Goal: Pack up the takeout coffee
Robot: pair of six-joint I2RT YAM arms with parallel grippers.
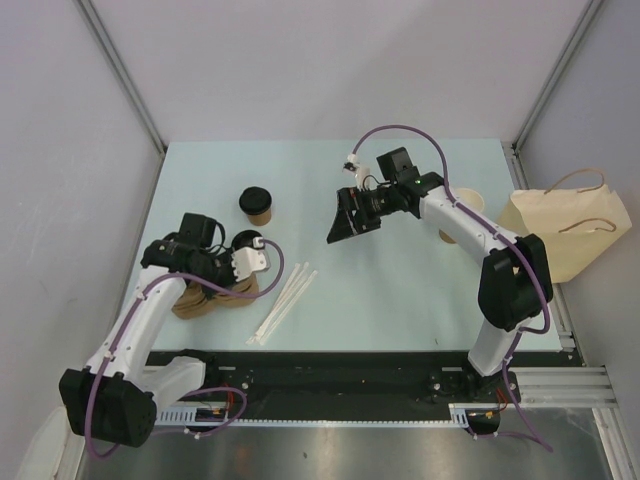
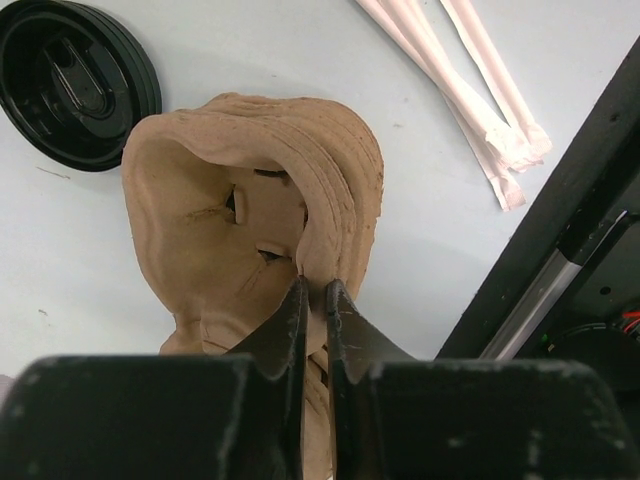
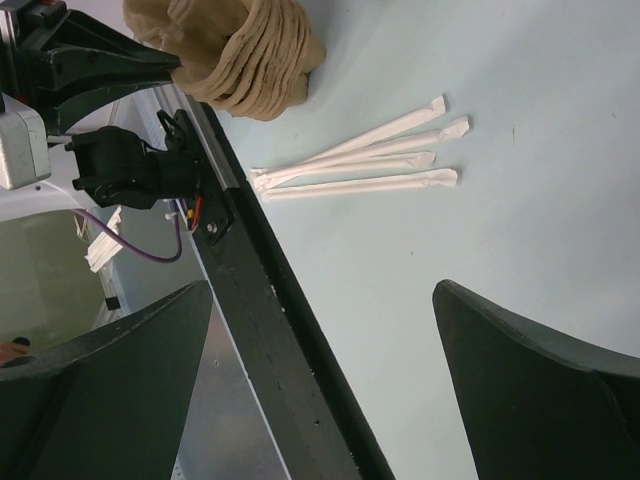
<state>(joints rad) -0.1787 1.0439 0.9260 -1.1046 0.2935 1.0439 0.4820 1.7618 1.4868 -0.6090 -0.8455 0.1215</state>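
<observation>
The takeout coffee (image 1: 257, 203), a brown paper cup under a black lid, stands upright on the pale table left of the middle. No gripper touches it. My left gripper (image 1: 222, 283) is low over a stack of brown pulp cup carriers (image 1: 200, 305). In the left wrist view its jaws (image 2: 315, 290) are pinched on the rim of the top carrier (image 2: 220, 220). My right gripper (image 1: 340, 228) hovers near the table's middle, right of the coffee. It stands wide open (image 3: 322, 290) with nothing between its fingers.
A loose black lid (image 2: 75, 85) lies beside the carriers. Several wrapped straws (image 1: 285, 300) lie near the front edge. A kraft paper bag (image 1: 570, 230) sits at the far right, with tan cups (image 1: 465, 200) behind the right arm. A black rail (image 1: 330, 365) runs along the front.
</observation>
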